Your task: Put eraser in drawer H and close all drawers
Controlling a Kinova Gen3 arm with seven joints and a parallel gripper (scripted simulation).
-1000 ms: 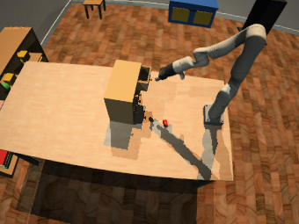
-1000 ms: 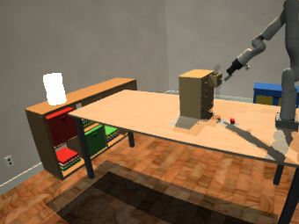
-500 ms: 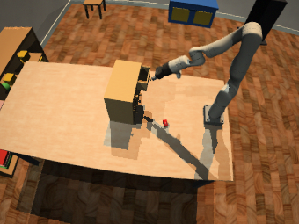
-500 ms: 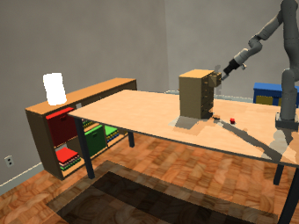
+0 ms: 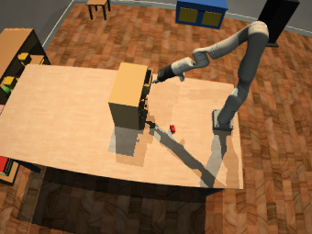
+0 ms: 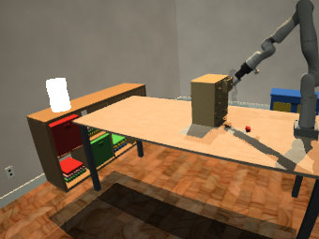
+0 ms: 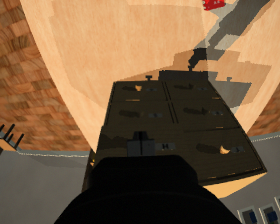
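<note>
The small chest (image 5: pixel 126 83) (image 6: pixel 203 101) (image 7: pixel 235 185) stands upright on the table. The drawer marked H (image 5: pixel 150 75) (image 7: pixel 165 146) is in its top row and sticks out a little from the front; its inside is hidden from these views. My gripper (image 5: pixel 155 82) (image 6: pixel 235 83) (image 7: pixel 140 139) is shut with nothing between its fingers. The fingertips are at the front of the H drawer, touching or almost touching it. No eraser can be made out for certain; whether one lies in the drawer is hidden.
A small red block with pale marks (image 5: pixel 172 128) (image 6: pixel 248 128) (image 7: pixel 214 4) lies on the table (image 5: pixel 69 108) in front of the chest. The other drawer fronts (image 7: pixel 145 107) carry small knobs. The arm's base stands at the table's right end.
</note>
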